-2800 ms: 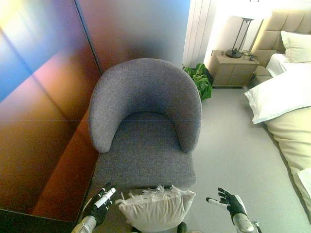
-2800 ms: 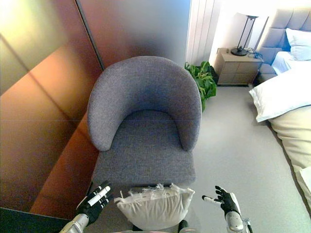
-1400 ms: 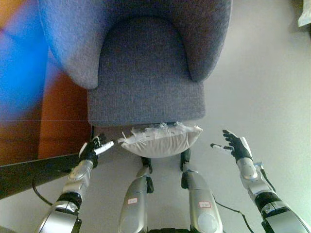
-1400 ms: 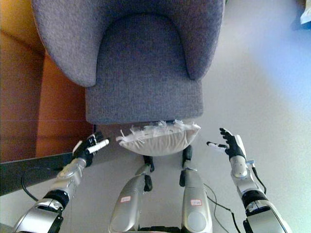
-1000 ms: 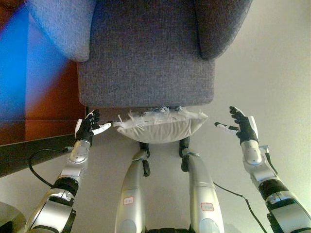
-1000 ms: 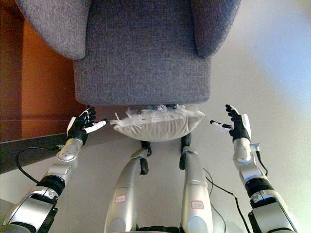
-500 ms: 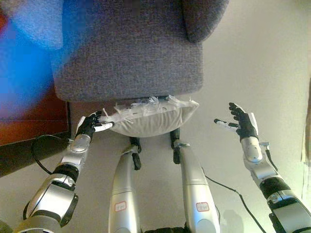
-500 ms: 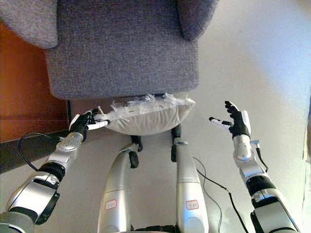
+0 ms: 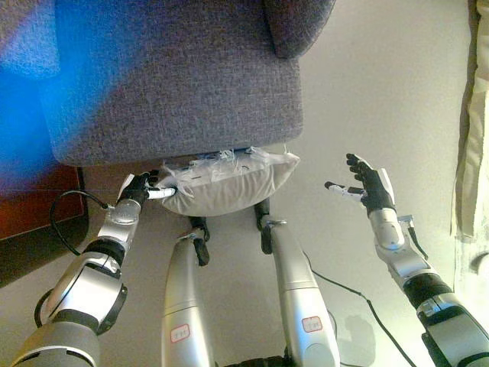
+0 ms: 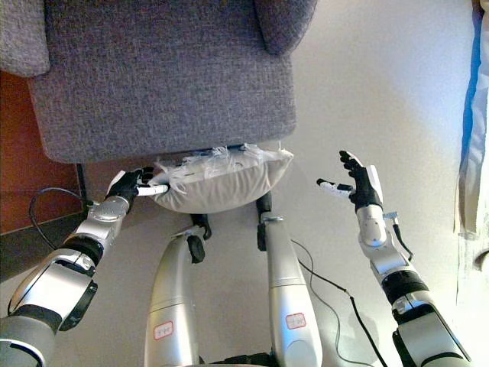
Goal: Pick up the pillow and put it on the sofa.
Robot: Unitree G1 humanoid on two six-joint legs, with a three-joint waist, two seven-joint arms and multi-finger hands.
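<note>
A cream pillow (image 9: 225,182) with a white fringed top edge lies on the floor against the front of the grey armchair (image 9: 176,84). My left hand (image 9: 141,188) is at the pillow's left end, fingers straight, its white fingertip touching the pillow's corner. My right hand (image 9: 365,187) is open with fingers spread, held in the air well to the right of the pillow, apart from it. The pillow also shows in the right eye view (image 10: 218,181).
A red-brown wooden panel (image 10: 23,176) stands at the left, beside the armchair. Pale bedding (image 9: 477,130) runs along the right edge. Light carpet (image 9: 382,92) lies between the armchair and the bed.
The camera has tilted down and the whole picture has shifted. My left hand has come in to touch the pillow's left end. My right hand stays spread at the right.
</note>
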